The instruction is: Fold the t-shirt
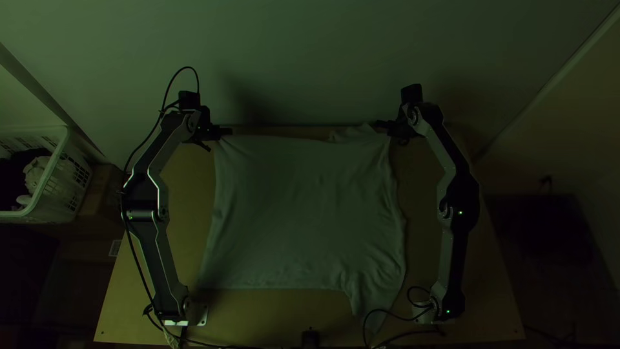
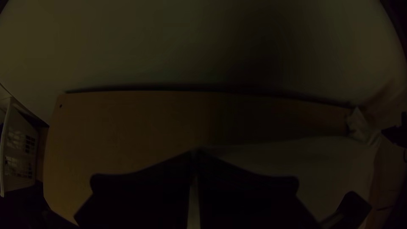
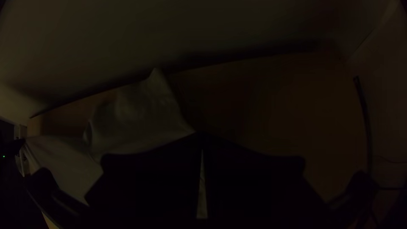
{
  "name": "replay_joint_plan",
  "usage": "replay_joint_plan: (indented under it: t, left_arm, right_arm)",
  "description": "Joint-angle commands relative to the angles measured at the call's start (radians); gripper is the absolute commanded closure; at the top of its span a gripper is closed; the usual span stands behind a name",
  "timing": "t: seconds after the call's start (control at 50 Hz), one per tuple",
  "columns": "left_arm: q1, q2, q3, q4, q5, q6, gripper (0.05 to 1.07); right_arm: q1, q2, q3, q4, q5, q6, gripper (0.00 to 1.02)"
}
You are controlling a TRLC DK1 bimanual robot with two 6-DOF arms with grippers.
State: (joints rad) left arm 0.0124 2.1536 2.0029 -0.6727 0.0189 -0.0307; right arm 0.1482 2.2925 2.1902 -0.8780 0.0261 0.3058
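One far corner of the t-shirt (image 1: 303, 207) is pinched in the left gripper (image 1: 226, 132), its fingers brought together on the cloth; the right gripper (image 1: 383, 125), closed likewise, grips the shirt's far right part. The shirt lies spread across the table (image 1: 187, 232), near its far edge, one sleeve pointing towards the near edge.

plain lt gry tee (image 1: 303, 207)

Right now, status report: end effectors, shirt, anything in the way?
Left end effector shut on shirt, far left corner. Right end effector shut at far right. Shirt spread, near sleeve out. Cable by sleeve tip.
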Motion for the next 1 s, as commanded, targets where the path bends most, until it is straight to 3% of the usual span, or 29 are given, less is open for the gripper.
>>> replay_joint_plan:
  t: [0.0,0.98]
  left_arm:
    - [0.012,-0.049,-0.046,-0.008,0.007,-0.017,1.05]
    - [0.066,-0.337,-0.547,0.131,0.067,0.029,1.05]
  right_arm:
    - [-0.004,-0.062,-0.058,-0.016,0.008,-0.019,1.0]
    - [0.065,-0.464,-0.696,0.093,0.008,-0.04,1.0]
